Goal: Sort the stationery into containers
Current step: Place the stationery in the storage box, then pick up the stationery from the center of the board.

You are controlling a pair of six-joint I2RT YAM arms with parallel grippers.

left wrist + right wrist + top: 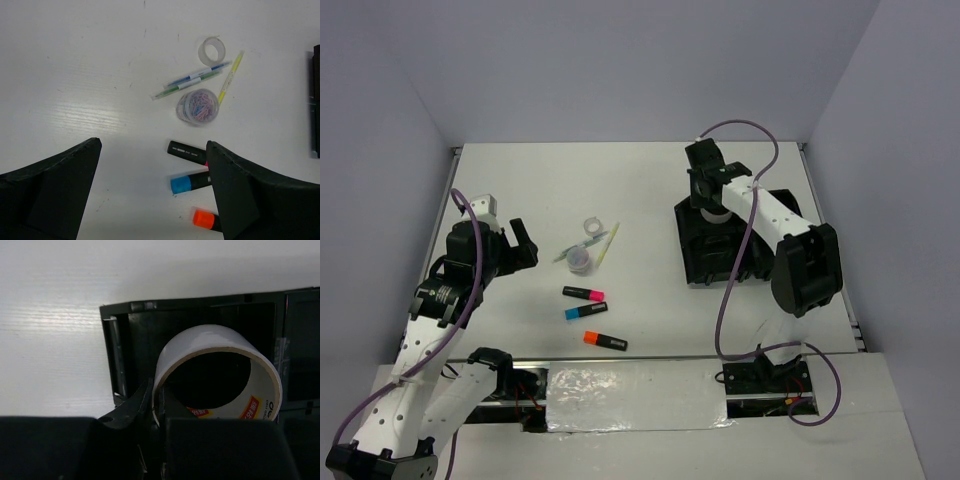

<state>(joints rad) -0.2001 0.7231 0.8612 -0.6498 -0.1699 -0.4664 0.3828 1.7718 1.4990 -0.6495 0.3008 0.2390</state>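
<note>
My right gripper (158, 401) is shut on the wall of the grey tape roll (210, 342), one finger inside it and one outside. It holds the roll over the far end of the black organiser tray (116, 347); in the top view the roll (716, 213) hangs under the gripper (705, 195) above the tray (698, 262). My left gripper (153, 146) is open and empty above the table, left of the pink (186, 150), blue (186, 183) and orange (203, 219) highlighters. Beyond them lie the clear pot (197, 106), the blue pen (192, 79), the green pen, the yellow-green pen (230, 77) and the clear ring (212, 50).
In the top view the loose stationery lies mid-table, from the ring (593, 226) to the orange highlighter (605, 341), between my left gripper (523, 243) and the tray. Grey walls enclose the table on three sides. The tray's edge (316, 95) shows at the left wrist view's right border.
</note>
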